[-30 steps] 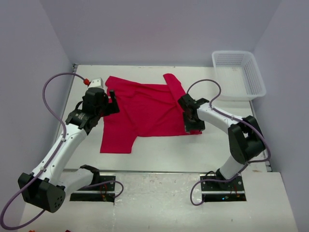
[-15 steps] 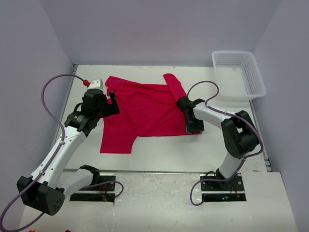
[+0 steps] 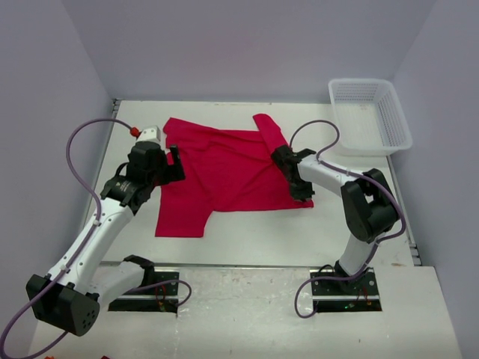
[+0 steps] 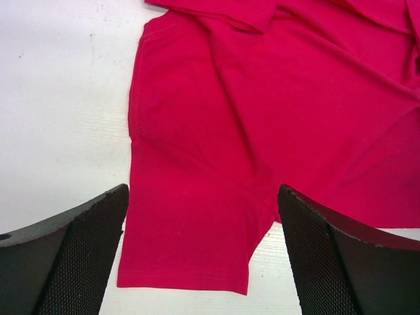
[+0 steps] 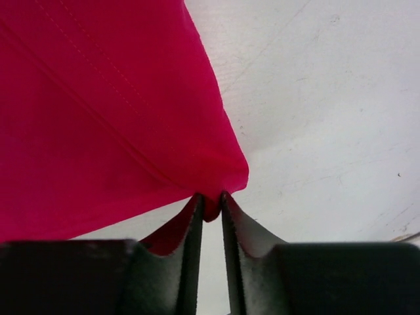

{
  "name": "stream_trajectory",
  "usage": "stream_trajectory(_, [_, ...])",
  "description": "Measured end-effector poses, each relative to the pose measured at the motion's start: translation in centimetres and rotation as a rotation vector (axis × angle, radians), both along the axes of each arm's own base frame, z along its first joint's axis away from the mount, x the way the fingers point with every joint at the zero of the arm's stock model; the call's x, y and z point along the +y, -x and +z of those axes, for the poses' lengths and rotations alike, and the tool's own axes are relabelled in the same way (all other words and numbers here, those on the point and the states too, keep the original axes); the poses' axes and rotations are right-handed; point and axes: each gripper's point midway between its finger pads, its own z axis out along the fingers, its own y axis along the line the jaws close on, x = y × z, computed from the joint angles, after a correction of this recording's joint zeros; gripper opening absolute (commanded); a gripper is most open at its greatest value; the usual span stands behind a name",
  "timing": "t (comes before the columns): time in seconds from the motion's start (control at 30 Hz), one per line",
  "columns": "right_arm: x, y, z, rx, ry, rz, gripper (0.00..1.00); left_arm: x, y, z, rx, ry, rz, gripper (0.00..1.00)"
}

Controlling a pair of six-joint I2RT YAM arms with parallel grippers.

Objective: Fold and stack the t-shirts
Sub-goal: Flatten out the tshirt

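Observation:
One bright red t-shirt lies spread and partly folded on the white table, one sleeve pointing toward the near edge. My left gripper is open above the shirt's left edge; in the left wrist view its fingers straddle the sleeve without touching it. My right gripper is shut on the shirt's right bottom corner, pinching a small fold of red cloth between the fingertips. No neck label shows.
A white plastic mesh basket stands at the back right corner. A small white block with a red knob sits on my left gripper's wrist. Grey walls enclose the table.
The right gripper has closed at the shirt's right bottom corner and turned slightly. The left gripper has barely moved.

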Motion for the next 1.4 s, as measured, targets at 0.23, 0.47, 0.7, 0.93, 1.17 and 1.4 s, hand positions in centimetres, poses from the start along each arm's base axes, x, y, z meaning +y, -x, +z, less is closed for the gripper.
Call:
stream_trajectory(0.23, [0.2,-0.5,0.5,-0.014,-0.005,-0.006,0.0,0.1,0.2,-0.5,0.007,-0.006,-0.002,0.95])
stream_trajectory(0.47, [0.3,-1.0,1.3,-0.027,-0.006,-0.01,0.0,0.3,0.3,-1.2,0.026,-0.022,0.004,0.95])
stream_trajectory(0.7, [0.7,-2.3,5.0,-0.129,-0.06,-0.018,0.0,0.9,0.6,-4.2,0.145,-0.073,0.031,0.98])
stream_trajectory(0.93, [1.4,-4.4,10.0,-0.265,-0.143,-0.021,0.0,0.4,1.7,-6.3,0.245,-0.037,0.052,0.91])
stream_trajectory(1.17, [1.4,-4.6,10.7,-0.261,-0.172,-0.005,0.0,1.3,4.3,-8.1,0.366,-0.034,0.133,0.76])
stream_trajectory(1.4, [2.2,-4.6,11.1,-0.268,-0.229,0.036,0.0,3.2,8.1,-11.2,0.581,-0.121,0.255,0.75])
